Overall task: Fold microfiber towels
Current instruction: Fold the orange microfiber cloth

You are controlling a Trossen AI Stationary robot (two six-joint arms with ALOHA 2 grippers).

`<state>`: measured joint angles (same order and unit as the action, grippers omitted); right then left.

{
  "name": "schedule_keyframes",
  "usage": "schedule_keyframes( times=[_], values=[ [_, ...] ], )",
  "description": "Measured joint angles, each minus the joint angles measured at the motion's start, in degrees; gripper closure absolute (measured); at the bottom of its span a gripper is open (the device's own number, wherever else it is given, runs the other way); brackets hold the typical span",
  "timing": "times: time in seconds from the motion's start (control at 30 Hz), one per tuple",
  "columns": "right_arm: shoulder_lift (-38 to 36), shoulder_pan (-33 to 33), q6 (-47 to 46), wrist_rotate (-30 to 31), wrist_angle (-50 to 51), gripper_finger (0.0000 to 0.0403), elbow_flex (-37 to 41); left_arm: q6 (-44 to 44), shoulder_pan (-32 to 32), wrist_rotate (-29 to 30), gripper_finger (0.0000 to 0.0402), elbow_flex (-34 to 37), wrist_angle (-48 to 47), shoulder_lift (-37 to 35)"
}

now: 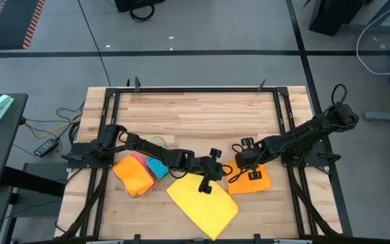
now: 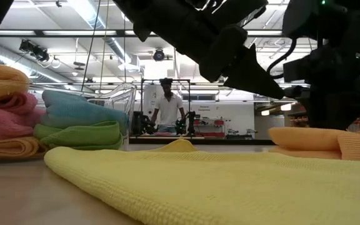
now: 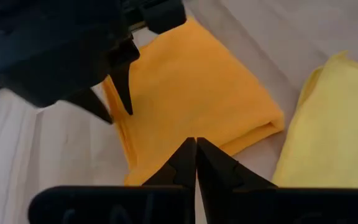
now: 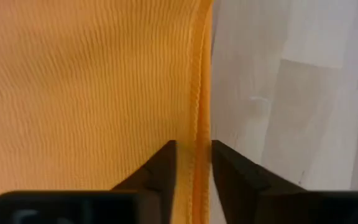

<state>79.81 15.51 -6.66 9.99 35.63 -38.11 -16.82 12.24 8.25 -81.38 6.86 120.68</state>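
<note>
Two dark robot arms meet over a wooden table (image 1: 202,112) midway through a towel-folding job. The right gripper (image 4: 193,163) sits low at the hemmed edge of a folded orange towel (image 1: 252,181), which lies near the table's right side; its fingers stand slightly parted with the hem running between them, and whether they pinch the cloth or have let it go cannot be told. The left gripper (image 3: 196,155) hangs with its fingertips pressed together and nothing between them, above the gap between the orange towel and a yellow towel (image 1: 202,200) spread flat at an angle on the near middle of the table, one corner pointing toward the near edge. At the near left, a pile of towels (image 1: 141,173) in orange, pink, blue and green rests in a clear plastic tray (image 2: 119,95). A person (image 2: 167,106) stands in the room well beyond the table.

The orange towel looks to be folded already and the step in hand is most likely its release. The next move would call for the right fingers to lift clear of the hem without dragging it, then for both grippers to take corners of the yellow towel, which is still unfolded
</note>
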Motion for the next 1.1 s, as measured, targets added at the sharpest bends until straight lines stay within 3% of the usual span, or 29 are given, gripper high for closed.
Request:
schedule_keyframes(
  times=[0.23,0.43,0.53,0.63,0.8,0.97,1.1],
  values=[
    [-1.0,0.0,-0.2,0.1,7.2,0.0209,-6.1,0.2,0.0,0.0,0.0371,0.0,0.3,0.0],
    [-4.3,3.3,-3.3,0.1,8.8,0.0198,-8.4,0.2,0.0,0.0,0.0366,0.0,0.1,0.0],
    [-5.1,6.5,-9.4,-1.0,6.3,0.0204,-7.1,0.2,0.0,0.0,0.0371,0.0,0.0,0.0],
    [-5.1,10.7,-17.2,-1.1,-3.0,0.0209,-3.7,0.2,0.0,0.0,0.0378,0.0,0.0,0.0],
    [-3.5,12.9,-37.2,5.0,-13.3,0.0216,2.7,0.2,-0.2,0.0,0.0385,0.0,-0.1,0.0],
    [-3.0,16.2,-50.4,5.1,-11.7,0.0217,5.3,0.2,-0.1,0.0,0.0381,0.0,-0.8,0.0],
    [-3.0,18.9,-52.7,8.2,-10.7,0.0217,5.0,0.2,-0.1,0.0,0.0375,0.0,-0.8,0.0]
  ],
)
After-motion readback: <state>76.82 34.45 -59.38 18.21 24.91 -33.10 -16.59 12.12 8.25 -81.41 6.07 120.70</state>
